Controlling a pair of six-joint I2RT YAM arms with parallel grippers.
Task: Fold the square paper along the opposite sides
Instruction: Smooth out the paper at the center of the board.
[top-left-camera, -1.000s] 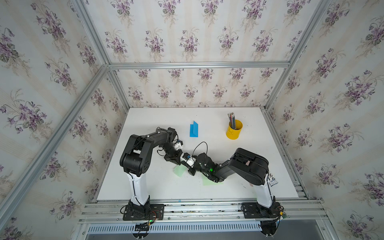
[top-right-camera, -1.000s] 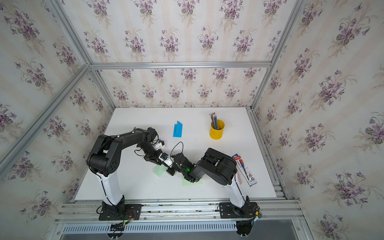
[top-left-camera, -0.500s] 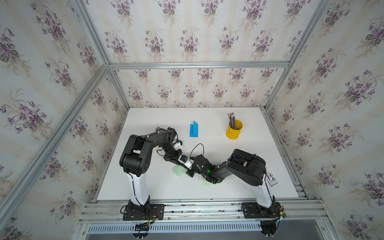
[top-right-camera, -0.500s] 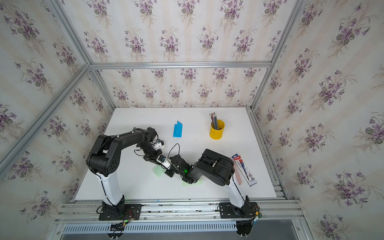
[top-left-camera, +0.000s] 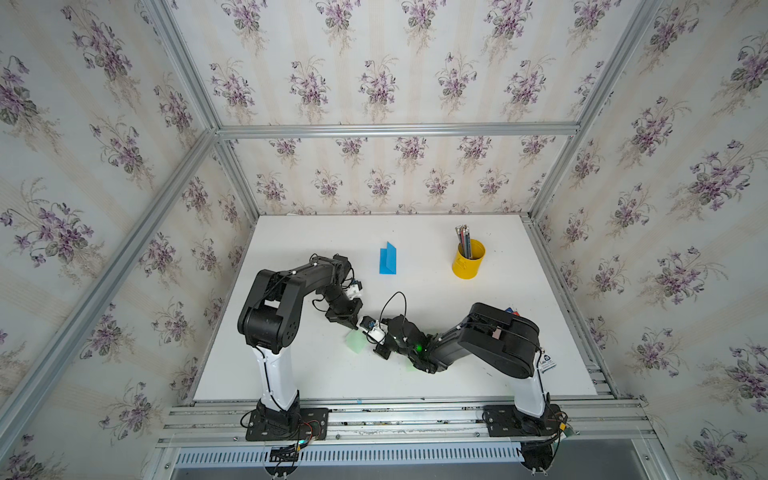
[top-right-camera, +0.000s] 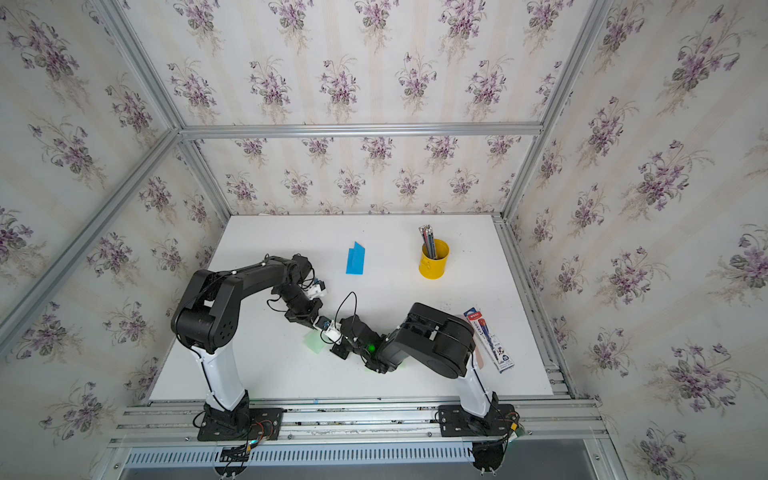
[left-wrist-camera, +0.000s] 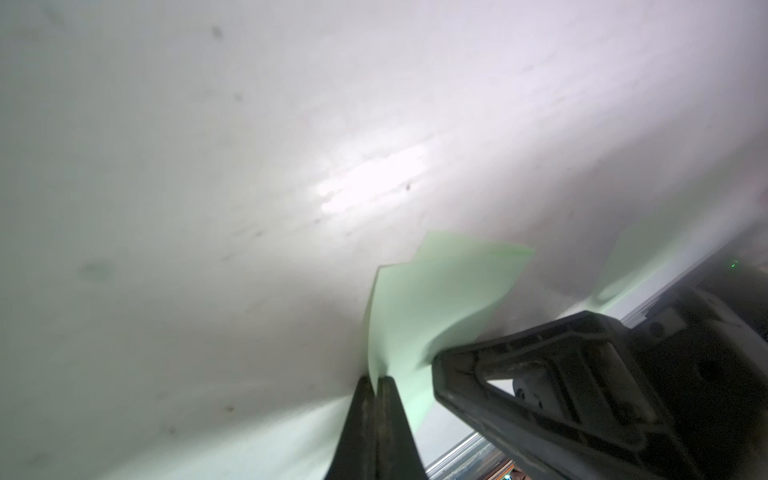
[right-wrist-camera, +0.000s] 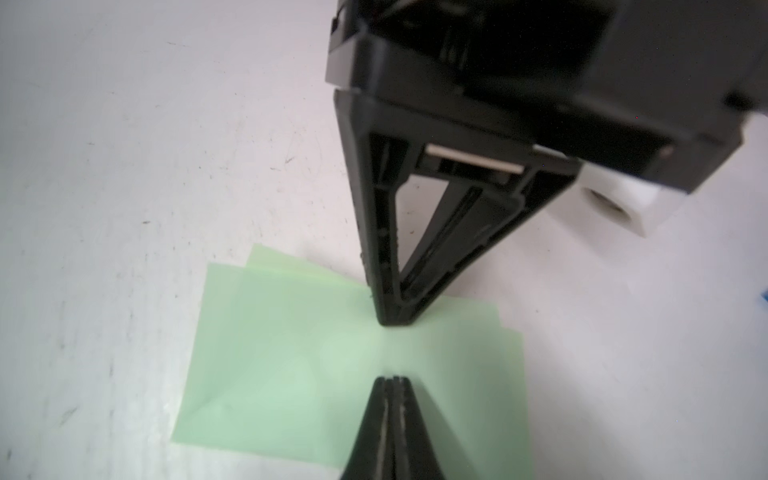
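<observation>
The pale green square paper (right-wrist-camera: 332, 374) lies folded over on the white table (top-left-camera: 436, 374), and shows in both top views (top-left-camera: 355, 343) (top-right-camera: 314, 343). My left gripper (left-wrist-camera: 376, 380) is shut, and its tips press on the paper's far edge (right-wrist-camera: 395, 326). My right gripper (right-wrist-camera: 392, 379) is shut with nothing between its fingers; its tips sit over the middle of the paper, a short way from the left tips. In both top views the two grippers (top-left-camera: 352, 328) (top-left-camera: 379, 353) meet at the paper, front centre of the table.
A folded blue paper (top-left-camera: 387, 259) lies at the back centre. A yellow cup (top-left-camera: 468, 262) of pencils stands at the back right. A pen packet (top-right-camera: 488, 340) lies by the right arm. A faint green patch (left-wrist-camera: 648, 257) shows under the right arm.
The right arm has shifted slightly toward the front of the table. The left arm and the paper have stayed put.
</observation>
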